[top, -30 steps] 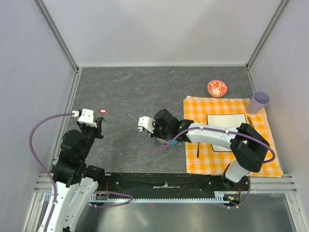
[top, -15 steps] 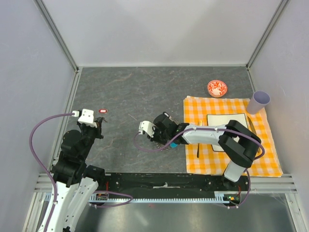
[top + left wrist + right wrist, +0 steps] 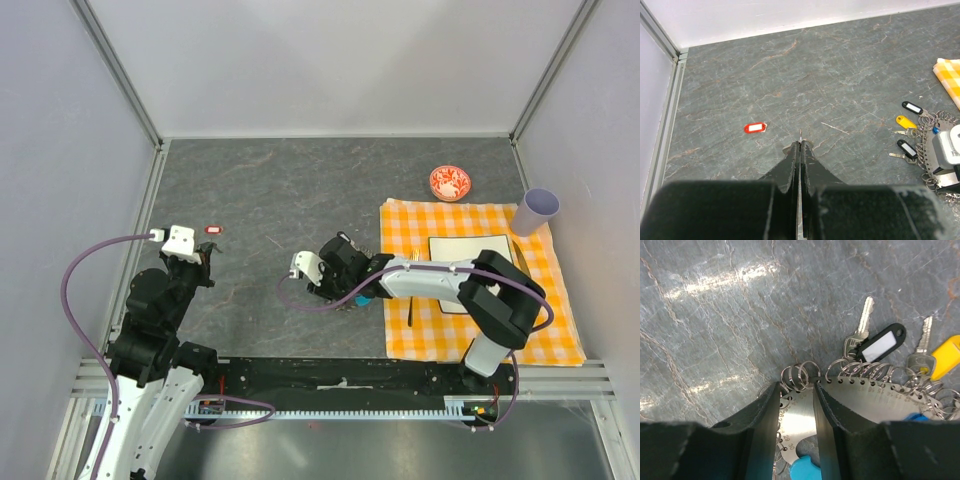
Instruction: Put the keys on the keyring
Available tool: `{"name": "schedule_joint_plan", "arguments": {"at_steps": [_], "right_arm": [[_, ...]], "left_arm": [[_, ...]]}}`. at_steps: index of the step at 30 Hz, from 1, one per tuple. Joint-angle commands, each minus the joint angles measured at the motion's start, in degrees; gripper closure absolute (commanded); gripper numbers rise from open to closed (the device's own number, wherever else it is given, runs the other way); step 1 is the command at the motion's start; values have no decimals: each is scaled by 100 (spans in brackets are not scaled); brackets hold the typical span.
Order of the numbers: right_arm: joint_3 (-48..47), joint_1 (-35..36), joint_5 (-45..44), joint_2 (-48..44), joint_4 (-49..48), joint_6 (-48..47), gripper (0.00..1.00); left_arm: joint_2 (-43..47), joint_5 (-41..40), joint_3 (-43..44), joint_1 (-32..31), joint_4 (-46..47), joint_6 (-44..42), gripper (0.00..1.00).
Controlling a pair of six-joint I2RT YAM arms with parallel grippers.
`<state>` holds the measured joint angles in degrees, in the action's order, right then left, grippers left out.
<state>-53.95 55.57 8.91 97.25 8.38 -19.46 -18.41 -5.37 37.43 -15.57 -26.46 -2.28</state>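
Hard to call anything finished yet. Keyring (image 3: 875, 390) flat on the grey table (image 3: 840, 75), just left of the checked cloth (image 3: 540, 330), keys (image 3: 875, 342) bunched at its rim (hooked through the small rings or merely lying against them, cannot tell). Right gripper (image 3: 796, 395) half parted over the metal plate, gripping nothing. Left gripper (image 3: 800, 150) pressed closed, empty, well apart. Threading probably left to do.

Bright even light, tabletop (image 3: 715, 280) glare, left hand (image 3: 799, 146) blurred (up close)
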Motion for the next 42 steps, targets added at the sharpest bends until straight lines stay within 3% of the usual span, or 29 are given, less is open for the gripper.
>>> {"name": "schedule_joint_plan", "arguments": {"at_steps": [1,21,27,35,42], "right_arm": [[-300,24,-187,-365,14,39,59],[-423,121,-179,-75,340,-840,60],[-476,129,-258,127,287,-840,65],[-520,103,-451,118,111,-664,79],[-564,68,-425,136,94,-585,81]], "left_arm": [[-4,132,-8,2,237,149,98],[-4,159,-8,2,246,141,98],[-4,159,-16,2,246,141,98],[13,159,-16,-7,238,141,98],[13,159,-16,2,246,141,98]]}}
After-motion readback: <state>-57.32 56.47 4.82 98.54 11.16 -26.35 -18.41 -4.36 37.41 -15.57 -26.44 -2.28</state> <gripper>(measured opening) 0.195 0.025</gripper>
